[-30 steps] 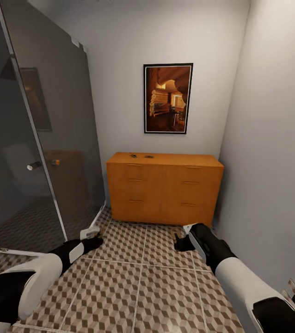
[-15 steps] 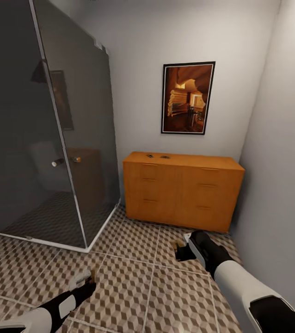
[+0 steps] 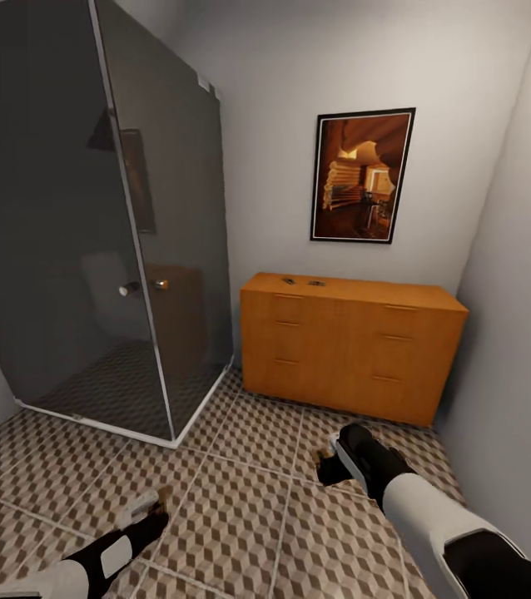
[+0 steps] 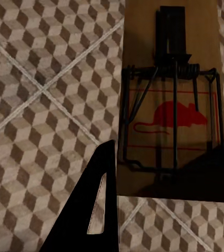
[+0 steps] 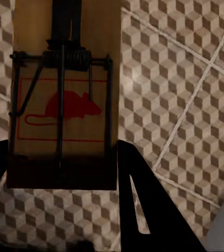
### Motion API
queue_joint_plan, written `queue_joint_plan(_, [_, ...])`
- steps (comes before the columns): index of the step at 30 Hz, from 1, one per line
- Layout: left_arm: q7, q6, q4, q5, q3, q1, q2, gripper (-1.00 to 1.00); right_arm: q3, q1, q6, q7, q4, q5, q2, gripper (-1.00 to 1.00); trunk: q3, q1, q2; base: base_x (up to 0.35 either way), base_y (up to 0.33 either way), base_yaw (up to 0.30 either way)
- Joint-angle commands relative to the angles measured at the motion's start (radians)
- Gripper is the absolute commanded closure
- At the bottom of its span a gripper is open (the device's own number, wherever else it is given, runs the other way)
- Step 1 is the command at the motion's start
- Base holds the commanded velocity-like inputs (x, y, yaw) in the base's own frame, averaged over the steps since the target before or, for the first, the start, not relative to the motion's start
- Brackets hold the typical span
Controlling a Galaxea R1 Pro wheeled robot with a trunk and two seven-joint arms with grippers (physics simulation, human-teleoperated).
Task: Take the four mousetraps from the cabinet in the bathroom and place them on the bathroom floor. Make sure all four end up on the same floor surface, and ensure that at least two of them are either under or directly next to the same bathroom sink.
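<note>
Right now each of my pincers is pinching a mousetrap. My left gripper (image 4: 167,197) has its dark fingers (image 4: 93,205) closed on either side of a wooden mousetrap (image 4: 170,100), whose wire spring and red mouse print face the wrist camera, with the cube-patterned bathroom floor (image 4: 43,105) below it. My right gripper (image 5: 62,181) likewise clamps the second mousetrap (image 5: 64,89) by one end, over the same tiles. From my head camera, my left arm reaches in low with its gripper (image 3: 156,504) above the floor (image 3: 240,507), and my right gripper (image 3: 330,467) hangs over the tiles in front of the cabinet (image 3: 349,353). Two more small dark traps, one (image 3: 288,281) beside the other (image 3: 316,284), lie on the cabinet's top near its left end. A glass shower enclosure (image 3: 91,241) stands left of the cabinet, and a framed picture (image 3: 362,176) hangs on the wall above it.
</note>
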Motion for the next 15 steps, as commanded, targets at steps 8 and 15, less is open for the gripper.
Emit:
queue_joint_plan(8, [-0.002, -0.001, 0.001, 0.002, 0.002, -0.001, 0.0, 1.0, 0.084, -0.001, 0.009, 0.002, 0.056, 0.022, 0.081, 1.0, -0.001, 0.0, -0.001, 0.0, 0.0, 0.289])
queue_joint_plan(15, [-0.003, -0.001, 0.001, 0.002, 0.003, -0.001, 0.003, 1.0, 0.088, -0.001, 0.008, 0.002, 0.059, 0.023, 0.083, 1.0, -0.001, 0.0, -0.001, 0.0, 0.0, 0.291])
